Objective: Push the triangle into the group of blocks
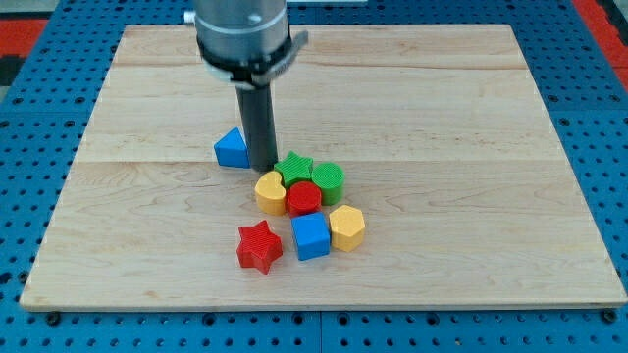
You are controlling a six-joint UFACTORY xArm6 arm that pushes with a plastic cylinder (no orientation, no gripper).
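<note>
Triangle (232,149) is flanked by tip (263,168) on the cluster side, misplaced for pushing toward green star (293,168); no pincer is fitted.

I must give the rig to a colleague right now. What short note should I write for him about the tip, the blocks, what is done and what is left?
My tip: on the board, just right of the blue triangle, between it and the green star; contact cannot be told.

Group, at the view's lower middle: green star, green round block, yellow block, red round block, blue cube, yellow hexagon, red star.

Done: triangle lies near the group's upper left.

Left: triangle not yet in the group; probably push it from its left side.
</note>
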